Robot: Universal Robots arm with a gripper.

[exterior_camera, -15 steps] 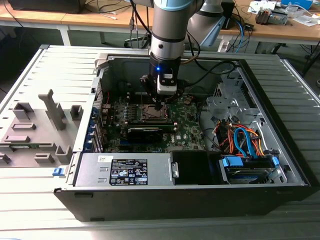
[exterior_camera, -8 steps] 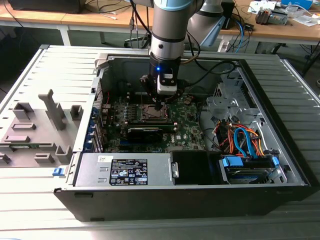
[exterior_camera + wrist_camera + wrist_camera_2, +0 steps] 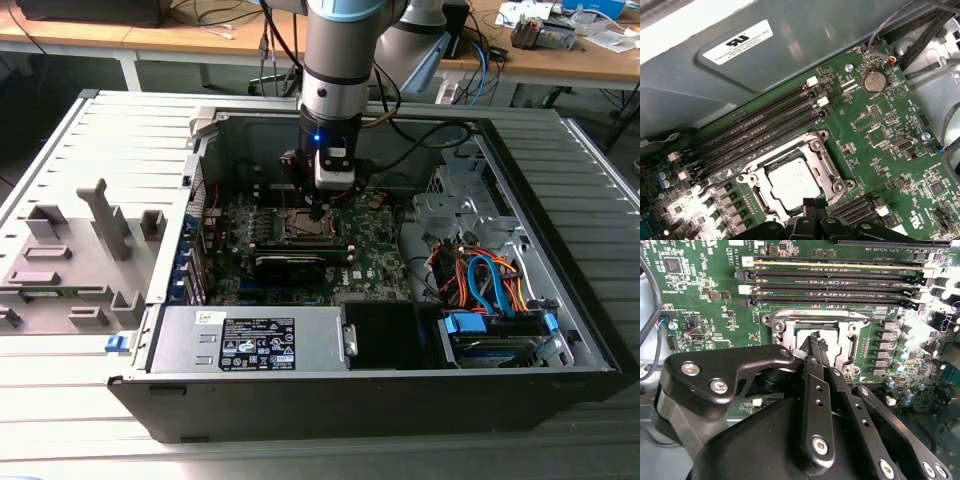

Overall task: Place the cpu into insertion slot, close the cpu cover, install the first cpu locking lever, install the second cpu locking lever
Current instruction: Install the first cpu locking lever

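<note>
We see our end effector [image 3: 815,204] with its fingers pressed together, gripping nothing, at the edge of the insertion slot [image 3: 826,165]. The cpu [image 3: 790,182] lies inside the slot's metal frame, on the motherboard [image 3: 385,250] in the open case [image 3: 380,395].

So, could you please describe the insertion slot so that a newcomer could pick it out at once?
Inside the open computer case, look at the green motherboard. Beside its row of long black memory slots, right at the gripper, sits the insertion slot. It alone is square with a silver metal frame; its neighbours are long and narrow.
</note>
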